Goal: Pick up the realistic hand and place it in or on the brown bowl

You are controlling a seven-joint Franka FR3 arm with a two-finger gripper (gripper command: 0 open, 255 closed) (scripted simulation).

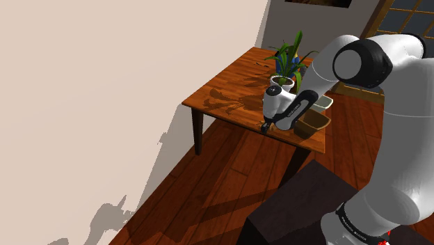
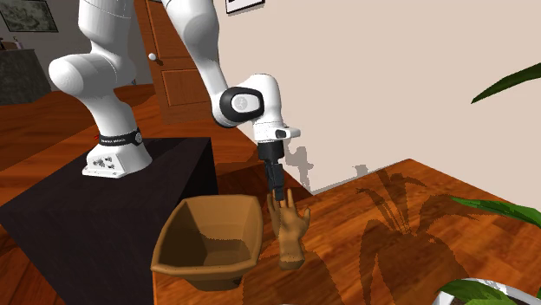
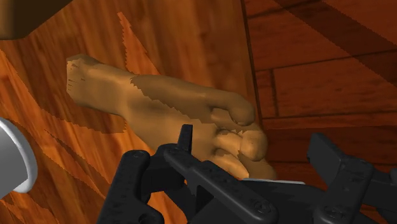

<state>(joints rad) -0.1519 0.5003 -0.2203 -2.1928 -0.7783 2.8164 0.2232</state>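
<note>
A tan model hand (image 3: 159, 102) lies flat on the wooden table (image 1: 226, 90), its fingertips close to the table's edge. In the second exterior view the hand (image 2: 290, 234) sits just right of the brown bowl (image 2: 212, 243). My black gripper (image 2: 277, 196) points down at the hand's fingertips and stands open. In the wrist view the gripper (image 3: 254, 162) has its fingers spread to either side of the hand's curled fingertips, and no contact shows. From the shoulder view the gripper (image 1: 264, 128) is at the table's near edge, left of the bowl (image 1: 311, 124).
A potted plant (image 1: 283, 82) in a white pot stands behind the bowl, with a pale dish (image 1: 323, 103) beside it. A white rounded object (image 3: 9, 159) shows beside the hand. My dark stand (image 2: 104, 208) is close to the table; wooden floor lies below.
</note>
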